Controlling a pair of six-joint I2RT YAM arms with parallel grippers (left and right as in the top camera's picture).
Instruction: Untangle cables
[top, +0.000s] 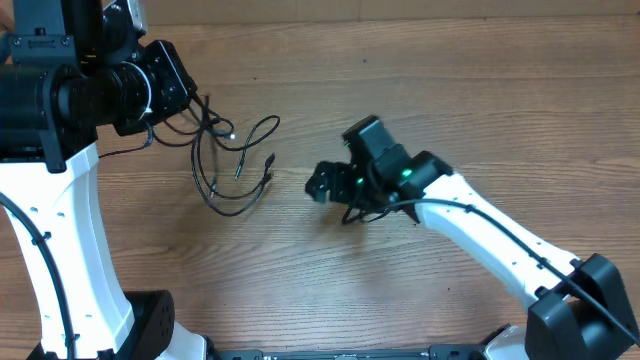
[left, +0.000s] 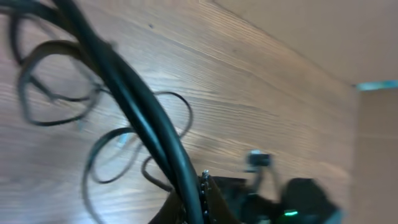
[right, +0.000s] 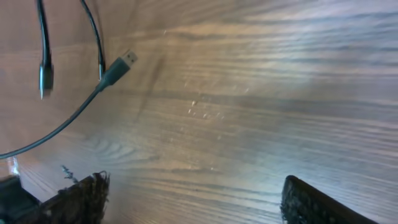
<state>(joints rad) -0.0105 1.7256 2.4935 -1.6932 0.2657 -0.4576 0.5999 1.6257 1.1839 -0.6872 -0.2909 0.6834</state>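
From overhead, the cables (top: 236, 160) hang in loose black loops above the wooden table (top: 450, 80), left of centre. Their upper strands run up to the left gripper (top: 195, 100), which sits just beside the top-left edge of the bunch. A bright tip shows in the upper strands, and two small plug ends lie inside the loops. The right gripper (top: 318, 186) reaches in from the lower right and points at the bunch, near its right edge but apart from it. In the left wrist view, which is blurred, one black strand crosses from the top left down into the left gripper (left: 196, 202) at the bottom edge. The fingers (left: 217, 200) sit close on either side of it, pinching the strand. The remaining cables (left: 118, 146) hang in loops above the wood behind it, and the right gripper (left: 292, 202), with a green light, shows at the lower right. In the right wrist view, the right gripper (right: 193, 199) is spread wide, with its fingers (right: 81, 199) at the two bottom corners and only bare wood between them. In the upper left lies a silvery-tipped plug (right: 121, 62) on its cord, with a second plug end just left of it, both well clear of the fingers.
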